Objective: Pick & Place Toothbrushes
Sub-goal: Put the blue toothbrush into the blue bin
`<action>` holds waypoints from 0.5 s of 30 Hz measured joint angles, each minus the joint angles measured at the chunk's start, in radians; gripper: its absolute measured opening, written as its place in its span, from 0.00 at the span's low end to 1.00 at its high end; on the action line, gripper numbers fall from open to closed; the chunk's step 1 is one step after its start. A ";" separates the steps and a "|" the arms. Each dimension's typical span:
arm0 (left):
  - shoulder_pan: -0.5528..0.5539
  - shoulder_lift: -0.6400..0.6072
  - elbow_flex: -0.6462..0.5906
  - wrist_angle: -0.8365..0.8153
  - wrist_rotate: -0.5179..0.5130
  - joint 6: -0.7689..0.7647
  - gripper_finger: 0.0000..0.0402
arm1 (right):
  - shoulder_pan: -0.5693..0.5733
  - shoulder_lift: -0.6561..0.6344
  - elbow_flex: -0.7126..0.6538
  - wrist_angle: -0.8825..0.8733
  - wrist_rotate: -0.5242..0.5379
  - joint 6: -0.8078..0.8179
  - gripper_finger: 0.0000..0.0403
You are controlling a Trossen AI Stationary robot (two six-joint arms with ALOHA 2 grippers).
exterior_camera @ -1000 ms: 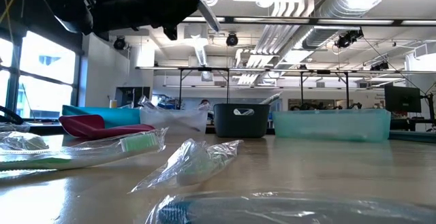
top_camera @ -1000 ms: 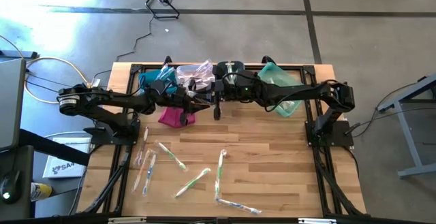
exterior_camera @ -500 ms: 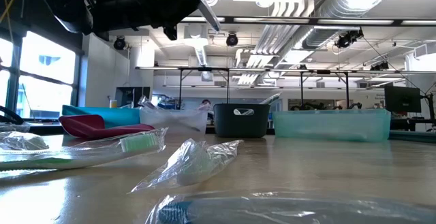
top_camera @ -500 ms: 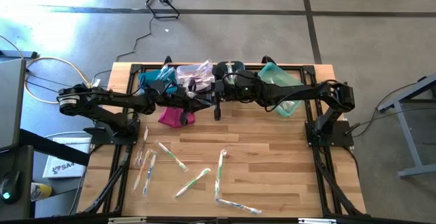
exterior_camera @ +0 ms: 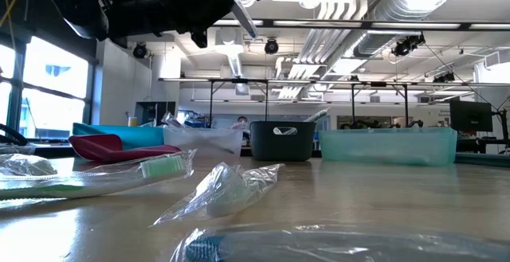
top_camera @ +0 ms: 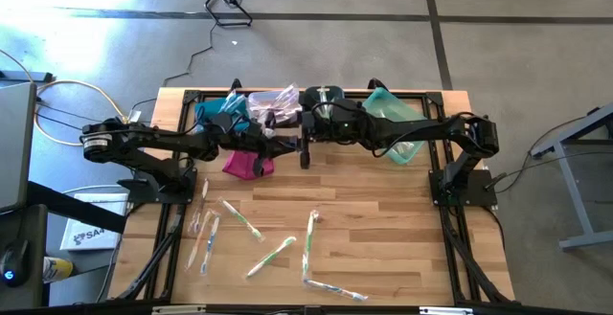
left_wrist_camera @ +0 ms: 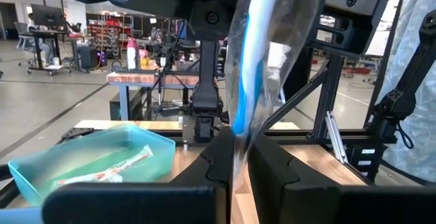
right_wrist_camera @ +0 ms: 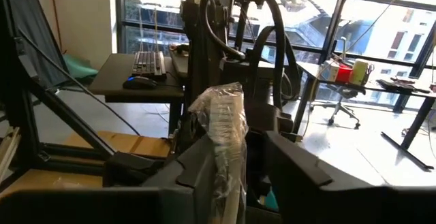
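One wrapped toothbrush (left_wrist_camera: 251, 60) with a blue handle stands nearly upright in the air over the table's far middle, seen in the low view as a pale slanted stick (exterior_camera: 245, 19). My left gripper (left_wrist_camera: 235, 161) (top_camera: 284, 144) is shut on it. My right gripper (right_wrist_camera: 235, 157) (top_camera: 296, 135) faces it from the right, open, with the toothbrush's bristle end (right_wrist_camera: 219, 118) standing between its fingers. Whether the wrapper brushes a finger, I cannot tell. Several more wrapped toothbrushes (top_camera: 271, 256) lie flat on the near half of the table. My left gripper pinches the wrapped toothbrush between its two fingers (left_wrist_camera: 216, 157), on a lower stretch of the wrapper (left_wrist_camera: 238, 139). The fingers come about level from the table's left and lie across it. The toothbrush rises above them, lifted clear of the table. Its lower end shows below the fingers.
Along the far edge stand a blue bin (top_camera: 206, 114), a clear bin (top_camera: 273, 100), a dark grey bin (top_camera: 321, 95) and a teal bin (top_camera: 393, 114) (left_wrist_camera: 41, 169) with a wrapped toothbrush in it. A magenta pouch (top_camera: 244, 164) lies below my left gripper.
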 joint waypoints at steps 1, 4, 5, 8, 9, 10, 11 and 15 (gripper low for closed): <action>0.000 0.000 0.000 -0.005 0.000 0.000 0.06 | 0.001 0.000 0.000 -0.005 -0.001 0.000 0.32; 0.000 0.000 0.000 -0.020 0.000 0.000 0.06 | 0.001 -0.001 0.000 -0.025 -0.002 -0.001 0.42; 0.000 0.000 0.000 -0.024 0.000 0.000 0.06 | 0.001 -0.005 0.000 -0.042 0.000 -0.001 0.45; 0.000 0.000 0.000 -0.044 0.000 0.000 0.06 | 0.001 -0.032 0.000 -0.110 0.024 -0.001 0.53; 0.000 0.000 0.000 -0.045 0.000 0.000 0.06 | 0.001 -0.047 0.000 -0.134 0.035 -0.001 0.56; 0.000 0.000 0.000 -0.043 0.000 0.001 0.06 | 0.001 -0.065 0.000 -0.154 0.039 -0.001 0.58; 0.000 0.000 0.000 -0.042 0.000 0.006 0.06 | 0.001 -0.083 0.000 -0.178 0.041 -0.001 0.59; 0.001 0.000 0.000 -0.038 0.000 0.031 0.06 | 0.001 -0.165 0.001 -0.282 0.036 -0.001 0.63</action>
